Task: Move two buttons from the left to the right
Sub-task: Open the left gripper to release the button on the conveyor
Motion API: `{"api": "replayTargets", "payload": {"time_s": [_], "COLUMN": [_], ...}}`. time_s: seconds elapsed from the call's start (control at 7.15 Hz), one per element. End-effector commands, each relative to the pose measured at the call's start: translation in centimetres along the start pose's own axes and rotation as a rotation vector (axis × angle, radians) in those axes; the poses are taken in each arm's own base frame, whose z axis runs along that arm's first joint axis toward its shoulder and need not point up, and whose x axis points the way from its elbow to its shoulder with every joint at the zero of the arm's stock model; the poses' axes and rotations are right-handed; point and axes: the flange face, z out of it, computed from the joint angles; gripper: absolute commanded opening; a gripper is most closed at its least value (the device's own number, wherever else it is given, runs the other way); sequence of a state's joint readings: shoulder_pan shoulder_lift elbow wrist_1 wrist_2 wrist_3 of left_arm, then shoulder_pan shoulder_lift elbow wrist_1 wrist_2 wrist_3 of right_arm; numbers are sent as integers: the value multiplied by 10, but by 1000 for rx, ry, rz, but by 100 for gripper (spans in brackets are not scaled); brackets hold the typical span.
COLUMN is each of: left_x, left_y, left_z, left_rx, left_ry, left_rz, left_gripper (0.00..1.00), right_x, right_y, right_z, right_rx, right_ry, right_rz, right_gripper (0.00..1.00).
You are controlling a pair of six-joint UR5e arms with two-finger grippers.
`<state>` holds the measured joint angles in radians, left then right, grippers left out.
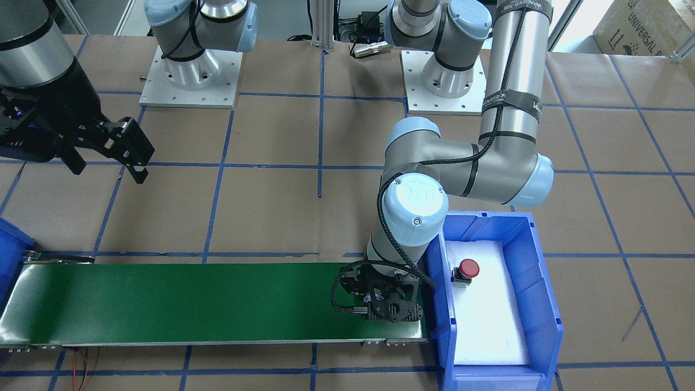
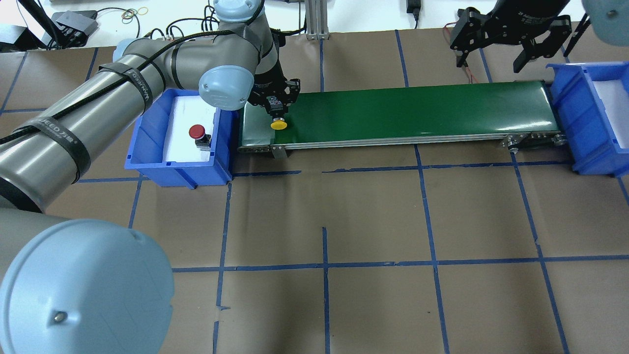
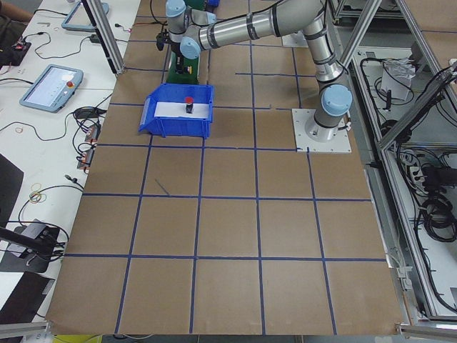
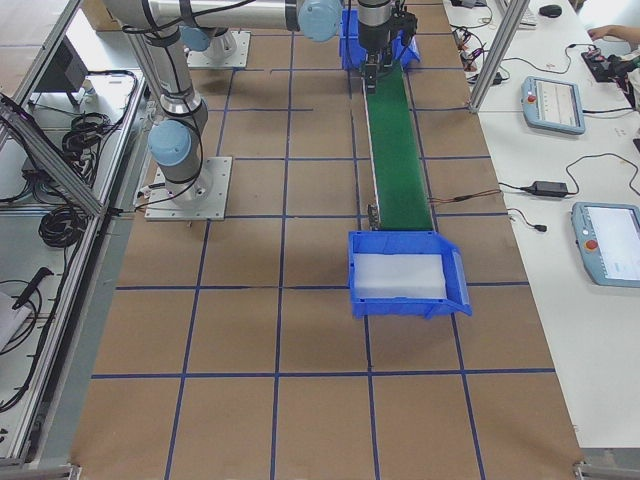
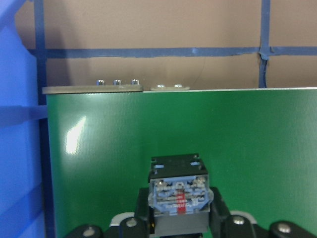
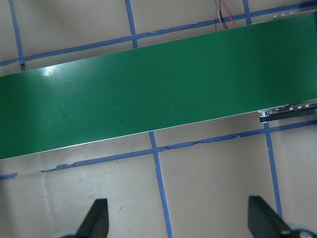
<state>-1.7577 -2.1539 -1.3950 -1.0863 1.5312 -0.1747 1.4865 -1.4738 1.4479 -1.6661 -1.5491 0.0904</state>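
The brown-papered table [image 2: 344,221] with its blue tape grid carries a long green conveyor belt [image 2: 417,113], with one blue bin [image 2: 177,169] at the belt's left end and a second blue bin [image 2: 572,118] at its right end, both lined in white. The left arm [image 2: 98,108] reaches out over the first bin, its forearm bent back at the elbow and its wrist pointing straight down over the belt's left end. The right arm [image 1: 32,49] hangs at the belt's right end, above the table on the side nearer the robot. The right gripper [image 1: 108,171] is spread wide and grips nothing. The left gripper [image 2: 276,112] is clamped on the yellow button [image 2: 278,125]. The wrist view shows the fingers [image 5: 225,218] pressed against both sides of its black-and-grey switch block, terminals facing the camera. It sits low over the belt's left end — whether it touches the green surface cannot be told. The red button [image 2: 197,131] stands on the white liner of the left bin, near the wall next to the belt.
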Motion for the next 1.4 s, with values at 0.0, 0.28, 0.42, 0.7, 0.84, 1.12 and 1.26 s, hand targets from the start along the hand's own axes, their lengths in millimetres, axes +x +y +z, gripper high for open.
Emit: {"api": "replayTargets", "payload": {"time_s": [0.0,0.28,0.42,0.7,0.84,1.12,1.26], "left_x": [1,2,2,-3,-15,-38,-51], "left_y": [-4,-3,-3,2,14,35,55], "left_z": [5,-2,-7,-43,-70,-116,-155], "left_rx": [5,14,21,50,4,-5,11], "left_ry": [10,11,12,3,-10,-61,-98], "left_rz": [-3,-25,-34,-29,-33,-40,-44], "left_gripper": [0,100,100,100,100,100,100], "right_x": [-3,-32,-35,-26,-24,-24,-25], "right_y": [-7,14,17,14,13,14,15], "right_z": [2,25,26,22,21,22,21], "right_rx": [0,-54,-55,-47,-45,-48,-47], "right_ry": [-2,-1,2,4,3,3,4], "right_rz": [5,-50,-61,-46,-40,-43,-43], "right_gripper": [100,100,100,100,100,100,100]}}
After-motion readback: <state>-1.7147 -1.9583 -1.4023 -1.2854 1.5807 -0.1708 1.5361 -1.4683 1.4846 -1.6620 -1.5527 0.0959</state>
